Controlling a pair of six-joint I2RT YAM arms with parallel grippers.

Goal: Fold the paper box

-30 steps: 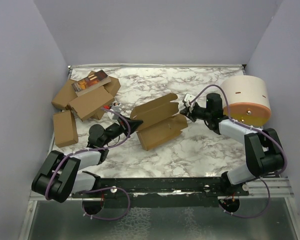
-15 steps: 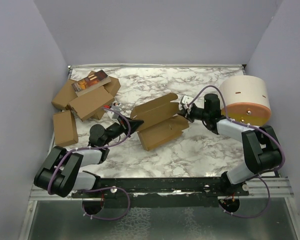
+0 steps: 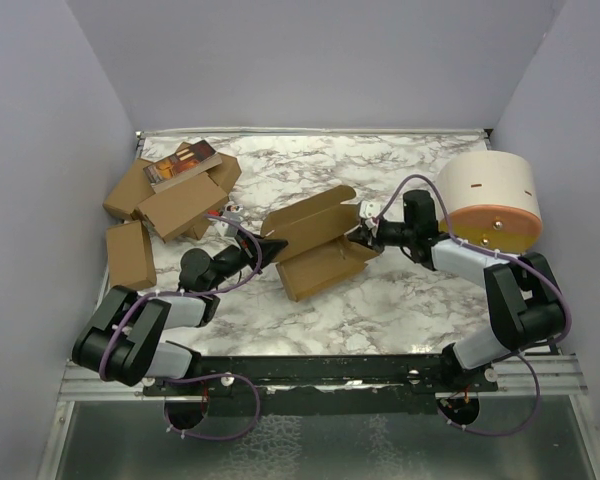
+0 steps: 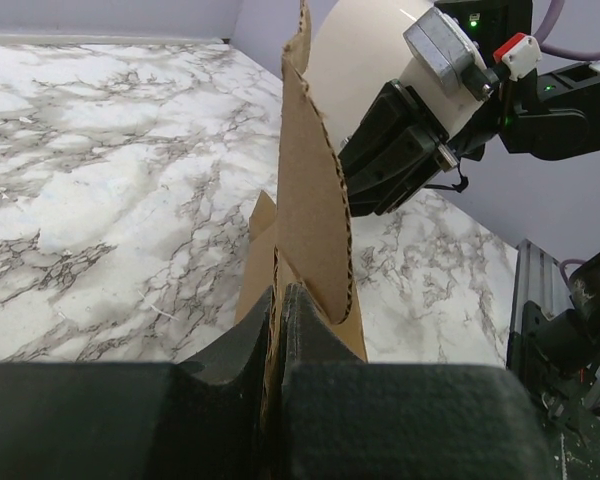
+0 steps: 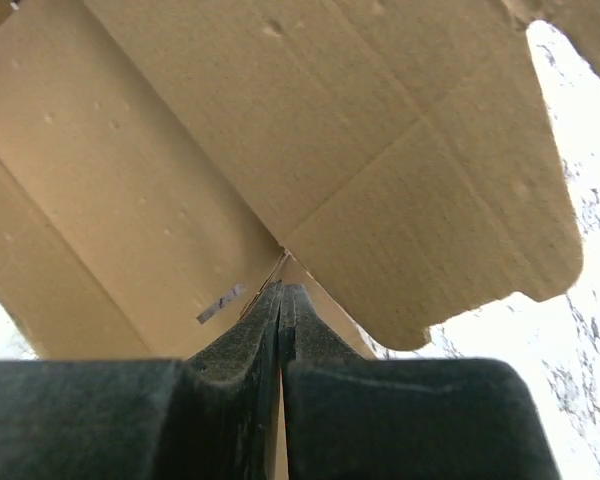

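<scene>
Marble surface (image 3: 400,300) with paper box (image 3: 320,262) half-formed, flaps unclosed. Gripped at 9 o'clock edge by shut left claw (image 3: 272,246); nudged at 3 o'clock end by shut right claw (image 3: 356,235).

The brown die-cut cardboard paper box (image 3: 320,262) sits mid-desk on the marbled desk (image 3: 400,300). The left gripper (image 3: 273,246) is at its left end and the right gripper (image 3: 359,234) at its right end, the left jaws pinched on an edge, the right jaws shut and pushing a flap. A heap of brown cartons (image 3: 180,200) fills the far left corner. 1 separate brown carton (image 3: 130,256) lies in front of the heap along the left edge. The large white cylinder with an orange rim (image 3: 490,190) stands at the right edge.
</scene>
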